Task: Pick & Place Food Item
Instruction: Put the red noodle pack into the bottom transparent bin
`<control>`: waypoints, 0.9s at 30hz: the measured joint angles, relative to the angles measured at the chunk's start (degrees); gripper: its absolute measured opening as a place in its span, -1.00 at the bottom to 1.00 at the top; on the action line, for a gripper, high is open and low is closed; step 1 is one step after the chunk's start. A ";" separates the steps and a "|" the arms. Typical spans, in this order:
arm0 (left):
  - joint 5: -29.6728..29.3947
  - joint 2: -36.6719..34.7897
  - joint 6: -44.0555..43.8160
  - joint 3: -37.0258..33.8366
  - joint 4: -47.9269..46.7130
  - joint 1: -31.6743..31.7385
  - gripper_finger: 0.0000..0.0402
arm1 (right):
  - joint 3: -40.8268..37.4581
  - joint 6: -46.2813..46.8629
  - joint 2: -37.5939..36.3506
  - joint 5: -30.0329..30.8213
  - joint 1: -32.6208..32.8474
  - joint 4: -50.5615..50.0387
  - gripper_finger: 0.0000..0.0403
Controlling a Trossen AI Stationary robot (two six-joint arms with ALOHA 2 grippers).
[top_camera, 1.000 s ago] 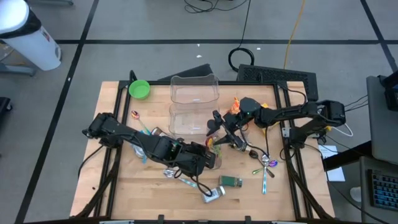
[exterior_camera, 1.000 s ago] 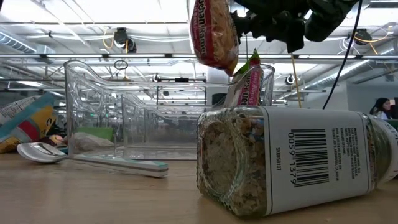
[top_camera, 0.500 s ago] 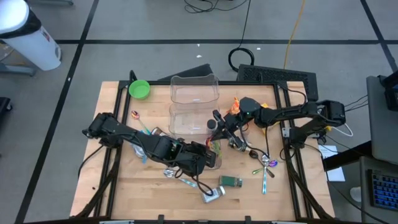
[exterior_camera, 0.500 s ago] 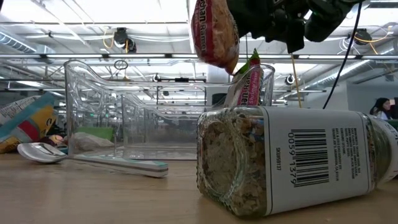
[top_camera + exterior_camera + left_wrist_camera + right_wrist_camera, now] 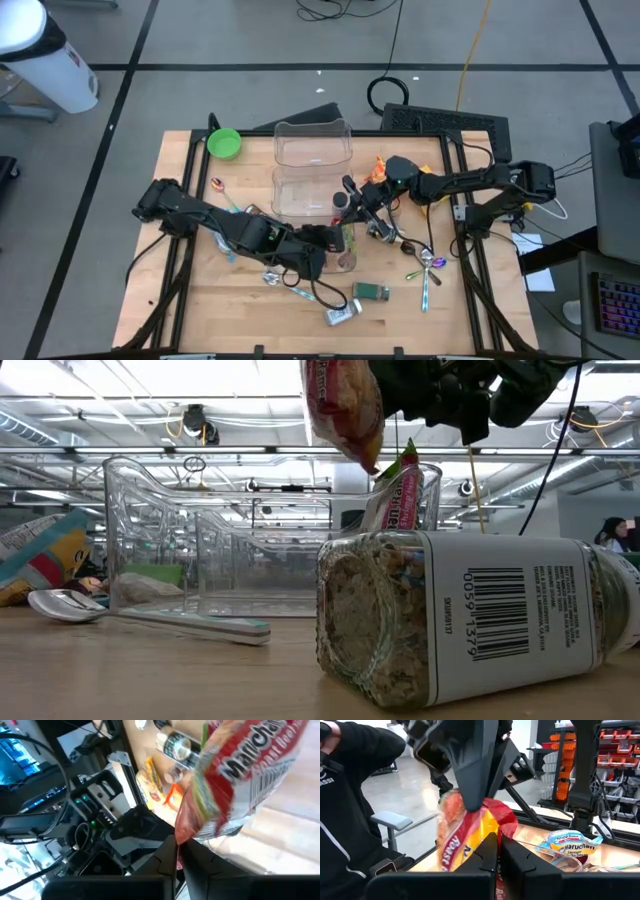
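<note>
From above, you see both claws meet over the middle of the desk (image 5: 200, 300), just in front of the clear bin (image 5: 312, 160): the left claw (image 5: 338, 240) and the right claw (image 5: 350, 200) almost touch, so neither arm is nearer. At desk height, the ramen packet (image 5: 343, 405) hangs long-axis down above the bin's near wall, behind the toppled jar (image 5: 470, 620). In your left wrist view, that claw (image 5: 177, 851) is starting to open on the packet's (image 5: 235, 775) corner. In your right wrist view, its claw (image 5: 498, 840) is clamped on the packet (image 5: 470, 832), which dangles between both, so the bin lies straight ahead and below.
</note>
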 joint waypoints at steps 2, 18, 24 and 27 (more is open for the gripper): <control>1.44 -0.88 -1.66 0.01 -0.40 -0.15 -0.81 | 0.00 -0.10 0.00 0.06 -0.04 0.10 -1.00; -7.02 -7.55 -34.94 0.01 -0.38 0.00 -0.12 | -0.02 -2.47 -0.30 4.28 -0.37 0.92 -1.00; -10.17 -12.64 -66.11 0.01 -0.89 1.58 -0.01 | -0.02 -4.99 -1.02 7.15 -0.55 0.78 -1.00; -5.66 -14.81 -80.05 0.01 -1.24 2.75 -0.01 | 0.00 -6.67 -1.31 8.19 -1.04 1.04 -1.00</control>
